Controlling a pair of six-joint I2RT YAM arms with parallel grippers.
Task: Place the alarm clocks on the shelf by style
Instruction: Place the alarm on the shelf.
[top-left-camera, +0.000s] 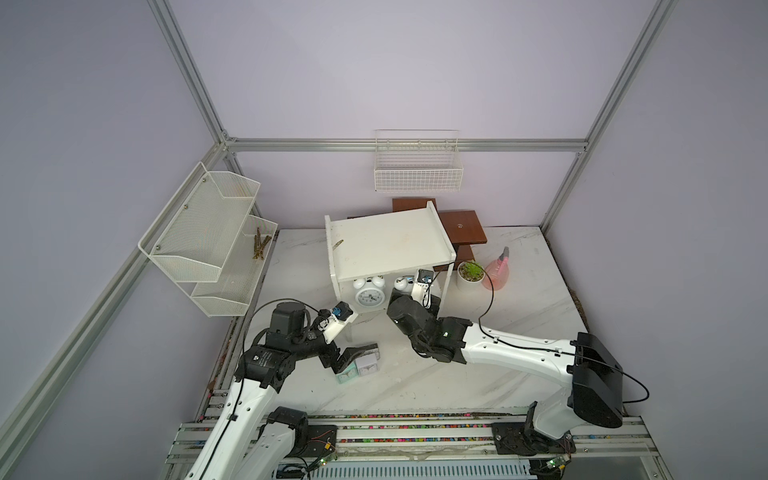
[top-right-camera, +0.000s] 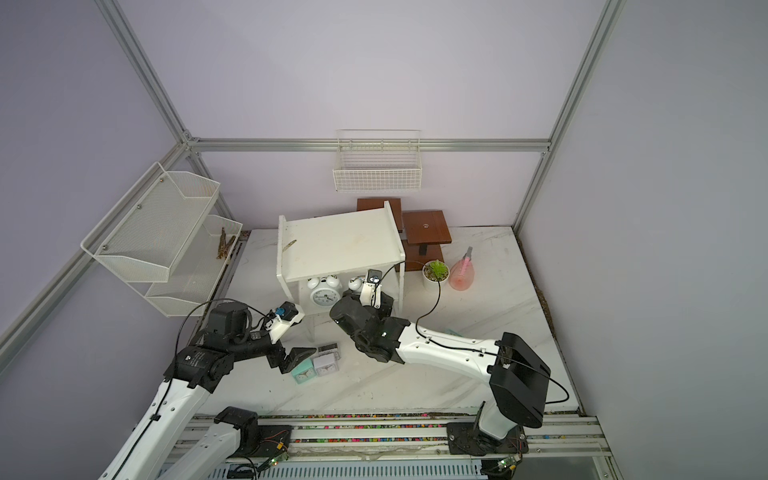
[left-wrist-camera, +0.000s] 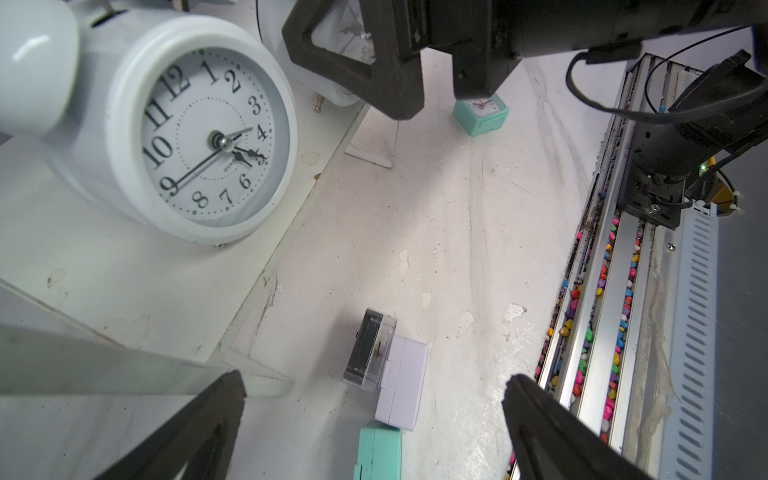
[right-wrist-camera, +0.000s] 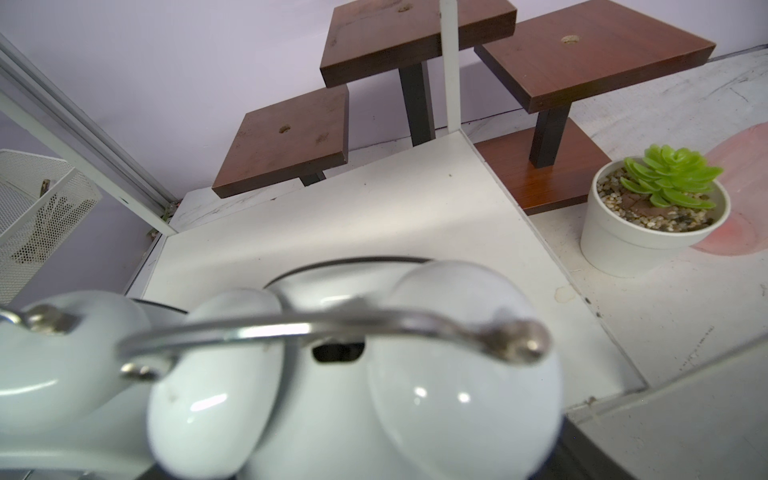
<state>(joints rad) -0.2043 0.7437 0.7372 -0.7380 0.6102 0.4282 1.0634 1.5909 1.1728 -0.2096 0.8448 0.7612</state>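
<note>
The white shelf (top-left-camera: 386, 243) stands at the back of the tabletop (top-left-camera: 519, 357). On its lower board a round twin-bell clock (top-left-camera: 369, 296) faces forward. Just beside it on the same board is the second twin-bell clock (top-left-camera: 401, 284), largely hidden by the right arm (top-left-camera: 511, 353). The right claw (top-left-camera: 415, 299) seems clenched around it, though its fingers are poorly seen. The left claw (top-left-camera: 353, 358) hangs released, fingers spread wide, over three small clocks huddled on the tabletop before the shelf: the dark-framed clock (top-left-camera: 372, 348), the white square clock (top-left-camera: 368, 365) touching it, and the mint green clock (top-left-camera: 347, 376). The second mint green clock (left-wrist-camera: 482, 114) sits apart, near the right arm.
</note>
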